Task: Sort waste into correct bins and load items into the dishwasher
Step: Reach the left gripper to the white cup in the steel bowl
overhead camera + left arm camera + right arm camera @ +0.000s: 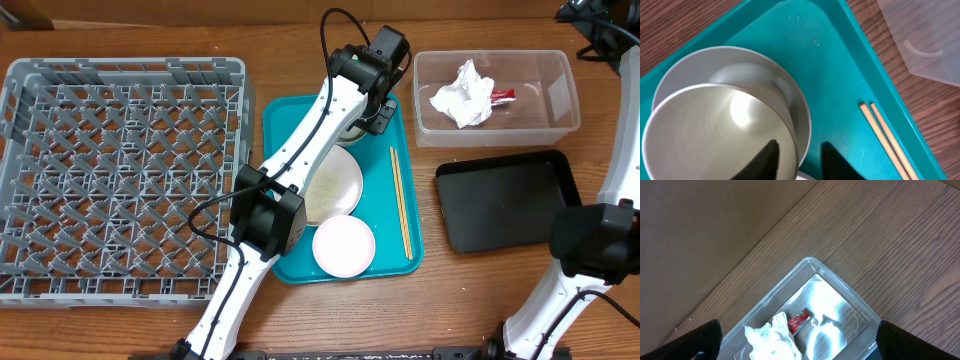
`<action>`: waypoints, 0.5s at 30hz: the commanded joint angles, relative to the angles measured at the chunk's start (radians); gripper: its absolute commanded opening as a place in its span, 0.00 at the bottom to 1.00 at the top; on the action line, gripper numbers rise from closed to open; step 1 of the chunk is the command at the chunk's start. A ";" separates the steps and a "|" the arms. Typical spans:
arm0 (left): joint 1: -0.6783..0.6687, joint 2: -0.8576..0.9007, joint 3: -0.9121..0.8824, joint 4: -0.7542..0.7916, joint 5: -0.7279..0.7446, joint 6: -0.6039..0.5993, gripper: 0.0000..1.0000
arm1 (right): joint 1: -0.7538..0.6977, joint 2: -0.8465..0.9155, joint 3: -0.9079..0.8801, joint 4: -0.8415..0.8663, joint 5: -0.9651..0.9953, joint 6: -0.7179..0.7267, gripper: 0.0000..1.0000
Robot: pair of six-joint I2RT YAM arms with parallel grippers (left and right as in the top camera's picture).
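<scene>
My left gripper [799,145] is open and straddles the rim of the small white cup [715,130]: one finger is inside it, the other outside over the teal tray [840,75]. The cup sits in the grey-green bowl [700,67] at the tray's far end. The chopsticks [400,200] lie along the tray's right side. The large white plate [345,170] holds pale crumbs [322,188]. The small pinkish-white bowl [343,245] sits at the tray's near end. My right gripper [797,330] is open above the clear tub [840,310], which holds the napkin [772,337] and the red wrapper [798,320].
The grey dish rack [120,170] stands at the left. The black tray [505,200] lies in front of the clear tub [560,90]. My left arm [300,150] stretches over the teal tray. The right arm's base [595,240] stands at the near edge.
</scene>
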 commanded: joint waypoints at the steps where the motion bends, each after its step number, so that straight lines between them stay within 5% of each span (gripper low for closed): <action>1: -0.013 0.023 -0.004 0.004 -0.020 0.012 0.22 | 0.003 -0.010 0.008 0.003 -0.001 0.001 1.00; 6: -0.013 0.023 -0.004 0.003 -0.084 -0.009 0.15 | 0.003 -0.010 0.008 0.003 -0.001 0.001 1.00; 8: -0.013 0.022 -0.002 0.003 -0.091 -0.014 0.04 | 0.003 -0.010 0.008 0.003 -0.001 0.001 1.00; 15: -0.013 0.000 0.015 -0.004 -0.089 -0.043 0.04 | 0.003 -0.010 0.008 0.003 -0.001 0.001 1.00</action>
